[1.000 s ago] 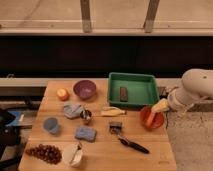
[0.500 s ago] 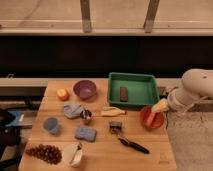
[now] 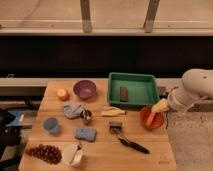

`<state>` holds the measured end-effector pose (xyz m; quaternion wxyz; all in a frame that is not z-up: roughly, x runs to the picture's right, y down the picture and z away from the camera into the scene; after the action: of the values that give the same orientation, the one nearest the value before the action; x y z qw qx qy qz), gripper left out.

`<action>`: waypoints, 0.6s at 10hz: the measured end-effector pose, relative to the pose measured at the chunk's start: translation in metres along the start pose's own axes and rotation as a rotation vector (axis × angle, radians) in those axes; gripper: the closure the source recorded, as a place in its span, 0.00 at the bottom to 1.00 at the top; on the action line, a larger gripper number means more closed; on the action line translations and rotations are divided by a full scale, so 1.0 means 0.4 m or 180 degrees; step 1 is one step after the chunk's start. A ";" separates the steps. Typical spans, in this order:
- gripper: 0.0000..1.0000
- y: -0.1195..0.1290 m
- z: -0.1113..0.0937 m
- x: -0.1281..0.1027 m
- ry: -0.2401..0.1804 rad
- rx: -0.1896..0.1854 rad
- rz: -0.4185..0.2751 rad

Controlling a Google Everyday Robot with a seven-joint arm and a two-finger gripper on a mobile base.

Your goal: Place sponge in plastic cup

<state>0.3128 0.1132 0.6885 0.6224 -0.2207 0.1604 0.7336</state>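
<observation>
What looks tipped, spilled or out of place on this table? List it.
The white mug near the front edge, beside the grapes, seems tipped on its side. Nothing looks spilled. The sponge and plastic cup sit apart; the gripper hangs at the right edge of the table, by the orange bowl.

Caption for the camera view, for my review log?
Gripper hangs right of the table; sponge lies near the plastic cup, untouched.

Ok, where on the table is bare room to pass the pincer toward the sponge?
Bare wood: front right corner, beyond the black-handled tool; and the front strip between that tool and the sponge. Crowded around the cloth and metal cup. The pincer hangs open beside the orange bowl.
</observation>
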 end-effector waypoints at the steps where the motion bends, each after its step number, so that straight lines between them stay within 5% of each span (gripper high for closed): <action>1: 0.22 0.000 -0.001 -0.002 -0.0005 0.0002 -0.0005; 3: 0.22 0.007 -0.014 -0.024 -0.0019 0.0035 -0.0123; 6: 0.22 0.118 -0.004 -0.125 -0.0001 0.0063 -0.0534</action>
<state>0.2731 0.0622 0.7114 0.6839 -0.2271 0.1485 0.6773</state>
